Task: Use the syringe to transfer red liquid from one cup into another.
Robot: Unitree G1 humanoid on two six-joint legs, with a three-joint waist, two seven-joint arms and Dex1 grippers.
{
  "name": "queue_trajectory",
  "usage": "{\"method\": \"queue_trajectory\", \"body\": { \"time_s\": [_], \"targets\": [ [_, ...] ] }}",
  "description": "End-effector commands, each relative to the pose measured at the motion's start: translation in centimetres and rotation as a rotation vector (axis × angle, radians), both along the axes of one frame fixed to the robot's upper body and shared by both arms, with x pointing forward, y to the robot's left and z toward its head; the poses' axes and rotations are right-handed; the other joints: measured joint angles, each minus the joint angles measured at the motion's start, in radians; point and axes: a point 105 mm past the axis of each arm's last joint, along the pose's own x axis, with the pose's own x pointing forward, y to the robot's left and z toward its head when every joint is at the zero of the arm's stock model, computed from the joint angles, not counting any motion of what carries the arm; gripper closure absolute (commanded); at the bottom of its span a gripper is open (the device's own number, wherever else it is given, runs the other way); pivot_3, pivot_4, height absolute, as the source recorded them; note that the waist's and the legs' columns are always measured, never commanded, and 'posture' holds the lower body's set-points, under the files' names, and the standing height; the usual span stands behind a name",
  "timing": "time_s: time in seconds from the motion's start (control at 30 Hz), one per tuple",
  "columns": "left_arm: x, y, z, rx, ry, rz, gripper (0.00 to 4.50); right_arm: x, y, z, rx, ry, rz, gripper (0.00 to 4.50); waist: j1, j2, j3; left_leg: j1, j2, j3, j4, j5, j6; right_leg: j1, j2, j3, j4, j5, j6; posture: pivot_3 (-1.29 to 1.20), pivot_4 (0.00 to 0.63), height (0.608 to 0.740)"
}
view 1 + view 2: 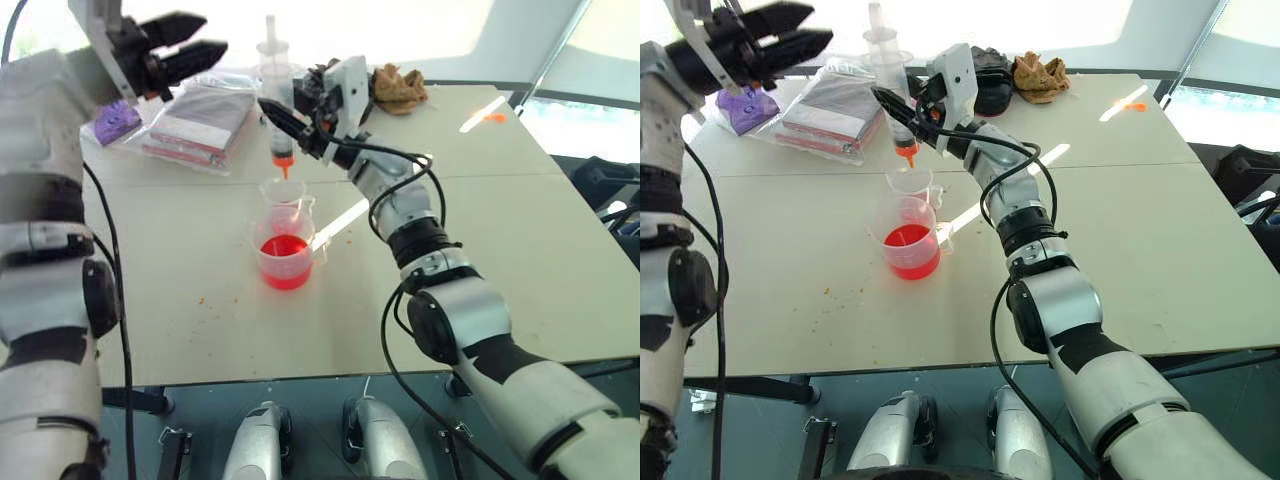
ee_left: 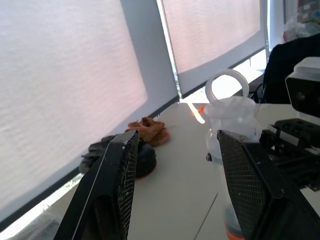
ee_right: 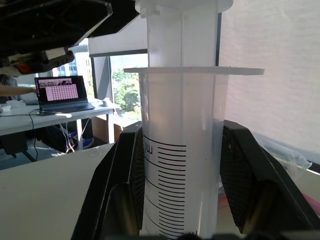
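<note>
The clear syringe (image 1: 276,75) stands upright in the air, and my right gripper (image 1: 279,118) is shut on its barrel (image 3: 180,150). Its orange tip (image 1: 284,166) hangs just above the narrower clear cup (image 1: 283,190). In front of that cup stands the wider cup (image 1: 286,250) on the table (image 1: 500,250), holding red liquid (image 1: 285,248). My left gripper (image 1: 200,40) is open, raised to the left of the syringe's top. The plunger's ring (image 2: 227,87) shows beyond its fingers (image 2: 117,185), which are apart and empty.
Clear bags of packets (image 1: 200,120) and a purple item (image 1: 117,120) lie at the back left. A brown cloth (image 1: 400,88) and a black object (image 1: 990,85) sit at the far edge. An orange scrap (image 1: 495,118) lies at the back right.
</note>
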Motion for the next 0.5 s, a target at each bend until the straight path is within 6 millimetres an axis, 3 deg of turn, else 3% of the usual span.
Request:
{"method": "queue_trajectory", "body": {
  "time_s": [0.03, 0.5],
  "targets": [
    [0.2, -0.9, 1.1, 0.046, -0.045, -0.023, 1.92, -0.8, 0.6, 2.0, 0.023, -0.072, 0.022, 2.94, 0.000, 0.000, 0.000, 0.000, 0.000, 0.001, 0.000, 0.000, 0.000, 0.000, 0.000, 0.000, 0.000, 0.000, 0.000, 0.00, 0.150, 0.740],
    [1.0, -3.5, 1.2, 0.087, -0.039, -0.079, 1.92, -1.3, 1.5, 0.9, -0.010, -0.081, 0.042, 2.94, -0.002, 0.000, 0.000, 0.000, 0.000, -0.001, 0.000, 0.000, 0.001, 0.000, 0.000, 0.000, 0.000, 0.000, 0.000, 0.00, 0.150, 0.740]
  ]
}}
